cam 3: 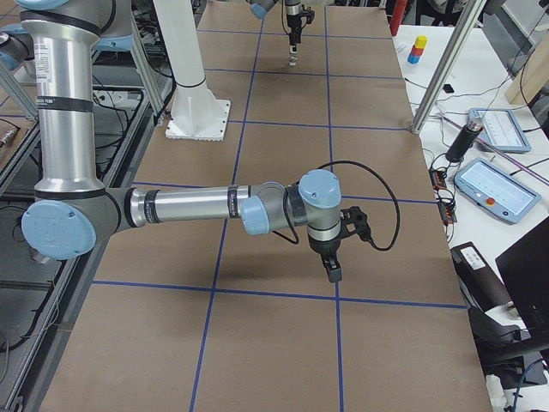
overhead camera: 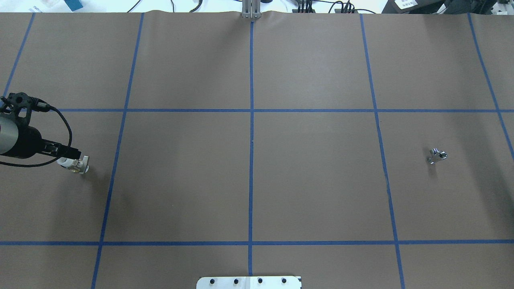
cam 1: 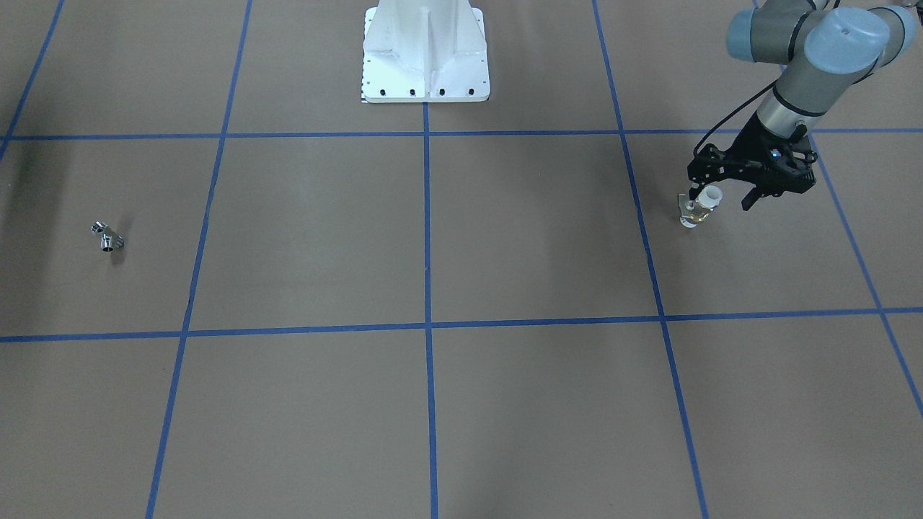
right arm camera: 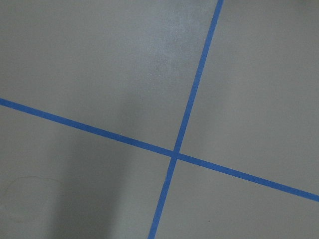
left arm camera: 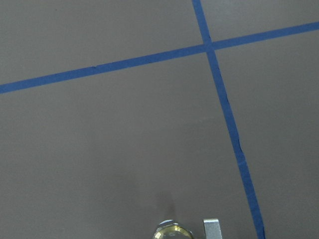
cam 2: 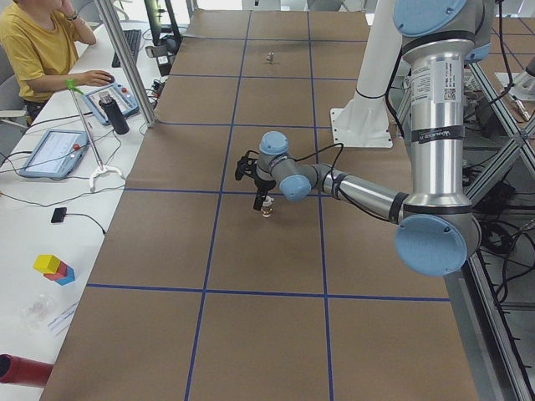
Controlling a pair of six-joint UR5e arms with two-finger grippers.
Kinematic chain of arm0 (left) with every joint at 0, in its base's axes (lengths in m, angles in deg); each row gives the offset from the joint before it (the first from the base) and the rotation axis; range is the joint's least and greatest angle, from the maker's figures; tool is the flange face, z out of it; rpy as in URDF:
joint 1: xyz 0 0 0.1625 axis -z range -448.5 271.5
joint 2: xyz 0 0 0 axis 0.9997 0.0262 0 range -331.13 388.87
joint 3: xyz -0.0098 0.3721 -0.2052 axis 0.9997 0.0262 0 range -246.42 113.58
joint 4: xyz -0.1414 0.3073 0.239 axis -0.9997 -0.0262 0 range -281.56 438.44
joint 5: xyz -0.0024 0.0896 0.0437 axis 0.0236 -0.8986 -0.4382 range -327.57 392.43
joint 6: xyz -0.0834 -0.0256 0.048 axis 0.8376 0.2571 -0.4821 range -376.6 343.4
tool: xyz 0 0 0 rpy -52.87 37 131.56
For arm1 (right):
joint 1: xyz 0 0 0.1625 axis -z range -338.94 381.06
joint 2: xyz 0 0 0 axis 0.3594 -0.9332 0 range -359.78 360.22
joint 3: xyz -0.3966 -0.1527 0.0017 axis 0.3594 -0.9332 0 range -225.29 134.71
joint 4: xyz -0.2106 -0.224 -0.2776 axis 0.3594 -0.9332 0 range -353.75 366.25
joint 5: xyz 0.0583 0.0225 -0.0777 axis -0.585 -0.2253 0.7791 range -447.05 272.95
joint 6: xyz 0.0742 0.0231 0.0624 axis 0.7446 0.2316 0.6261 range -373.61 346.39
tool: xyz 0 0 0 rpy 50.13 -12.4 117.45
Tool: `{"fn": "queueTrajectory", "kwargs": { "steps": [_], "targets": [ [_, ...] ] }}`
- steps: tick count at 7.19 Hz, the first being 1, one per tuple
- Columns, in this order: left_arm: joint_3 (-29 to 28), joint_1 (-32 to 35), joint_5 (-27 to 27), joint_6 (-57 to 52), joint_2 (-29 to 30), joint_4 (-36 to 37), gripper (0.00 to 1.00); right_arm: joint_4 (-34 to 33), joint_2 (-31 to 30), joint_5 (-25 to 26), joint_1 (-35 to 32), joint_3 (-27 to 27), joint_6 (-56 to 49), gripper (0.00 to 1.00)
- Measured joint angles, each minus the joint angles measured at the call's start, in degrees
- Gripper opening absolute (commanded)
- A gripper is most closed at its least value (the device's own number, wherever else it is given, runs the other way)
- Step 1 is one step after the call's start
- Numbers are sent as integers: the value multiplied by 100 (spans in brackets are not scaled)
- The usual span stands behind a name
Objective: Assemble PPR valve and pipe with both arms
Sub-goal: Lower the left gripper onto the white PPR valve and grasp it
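The PPR valve [cam 1: 701, 206], white with a brass middle band, rests on the brown table at the robot's far left; it also shows in the overhead view [overhead camera: 75, 163]. My left gripper [cam 1: 720, 200] is low over it, open, with its fingers either side of the valve. The left wrist view shows only the valve's brass top [left arm camera: 172, 233] at its bottom edge. The pipe [cam 1: 108, 238], a small chrome fitting, lies alone at the far right [overhead camera: 437, 155]. My right gripper [cam 3: 333, 270] shows only in the exterior right view, above bare table; I cannot tell whether it is open or shut.
The white bolted pedestal base [cam 1: 425, 54] stands at the robot's edge of the table. Blue tape lines [overhead camera: 251, 160] divide the brown table into squares. A person [cam 2: 38, 46] sits at a side desk with tablets [cam 2: 54, 152] along the table's far edge.
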Motion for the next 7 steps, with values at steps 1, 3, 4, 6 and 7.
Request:
{"fn": "queueTrajectory", "kwargs": {
  "steps": [1, 3, 4, 6, 7],
  "targets": [
    [-13, -14, -5, -4, 3, 0, 67, 0, 1, 1, 0, -2, 2, 99],
    [-9, -30, -6, -10, -11, -1, 67, 0, 7, 1, 0, -9, 8, 99],
    [1, -46, -5, -9, -17, -5, 65, 0, 12, 1, 0, -17, 9, 99],
    [12, -77, -4, -7, -33, -8, 63, 0, 17, 1, 0, -31, 9, 99],
    [14, -84, -4, -13, -41, -9, 63, 0, 19, 1, 0, -31, 9, 99]
  ]
}}
